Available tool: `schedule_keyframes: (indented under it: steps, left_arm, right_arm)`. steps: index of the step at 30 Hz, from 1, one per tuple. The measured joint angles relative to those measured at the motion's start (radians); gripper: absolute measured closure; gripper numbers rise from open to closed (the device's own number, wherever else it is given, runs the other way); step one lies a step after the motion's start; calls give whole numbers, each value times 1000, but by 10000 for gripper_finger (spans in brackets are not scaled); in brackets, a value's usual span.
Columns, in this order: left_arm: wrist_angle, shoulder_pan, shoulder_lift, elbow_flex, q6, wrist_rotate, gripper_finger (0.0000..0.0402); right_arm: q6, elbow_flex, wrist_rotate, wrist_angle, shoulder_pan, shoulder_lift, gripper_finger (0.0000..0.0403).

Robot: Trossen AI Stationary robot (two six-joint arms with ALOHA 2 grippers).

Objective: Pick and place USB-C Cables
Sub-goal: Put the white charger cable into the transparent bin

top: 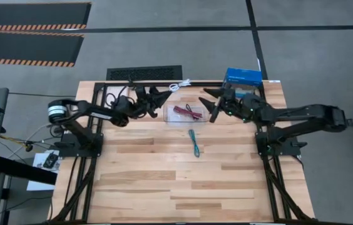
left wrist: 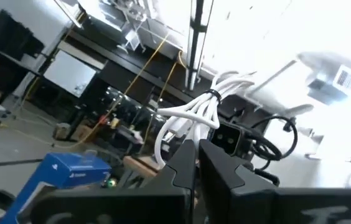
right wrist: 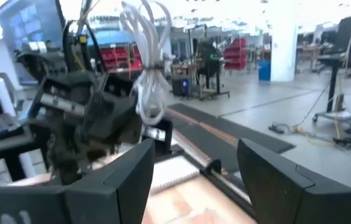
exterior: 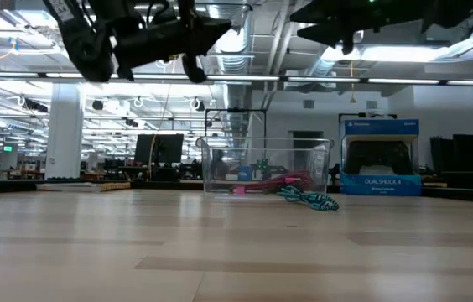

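- The left pincer (top: 159, 95) is hanging above the far part of the tabletop (top: 164, 181), just left of the clear plastic bin (top: 170, 117), with its fingers pressed together on the white cable (left wrist: 194, 115).
- In the left wrist view that white cable is sticking out past the closed fingertips as a tied bundle of loops (a dark tie is cinching it near the middle).
- The right wrist view is showing the same white bundle (right wrist: 147, 62) dangling upright from the left pincer, facing the right arm.
- The right pincer (top: 209, 105) is hovering just right of the bin, its fingers (right wrist: 275, 180) spread wide and carrying nothing.
- The dark red cable (top: 188, 113) is lying inside the bin, visible through the clear wall in the low view (exterior: 283, 182).
- The teal cable (top: 194, 143) is lying stretched out on the bare wood, nearer than the bin and close to it; in the low view it is resting just in front of the bin's right corner (exterior: 308, 199).
- In the high view the same white bundle (top: 179, 85) is showing over the far edge of the tabletop, beyond the bin.
- The blue box (top: 243, 77) is standing at the far right corner, behind the right arm.
- A black cable is making itself visible in the left wrist view.
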Motion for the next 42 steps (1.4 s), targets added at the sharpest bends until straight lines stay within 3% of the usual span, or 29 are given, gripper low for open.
schedule_keyframes:
  steps: [5, 13, 22, 28, 42]
  left_arm:
    - [114, 0, 88, 0, -75, -15, 401]
    - [112, 0, 95, 1, -88, 14, 401]
    - [107, 0, 95, 1, -79, 17, 401]
    - [107, 0, 94, 1, -77, 17, 401]
    - [107, 0, 93, 2, -77, 8, 401]
  right_arm:
    - [-17, 0, -3, 138, -33, 111, 147]
    - [20, 9, -10, 240, -60, 207, 148]
    - [16, 122, -119, 166, -59, 217, 147]
    - [15, 163, -123, 98, -59, 217, 147]
    - [65, 164, -138, 127, -69, 223, 147]
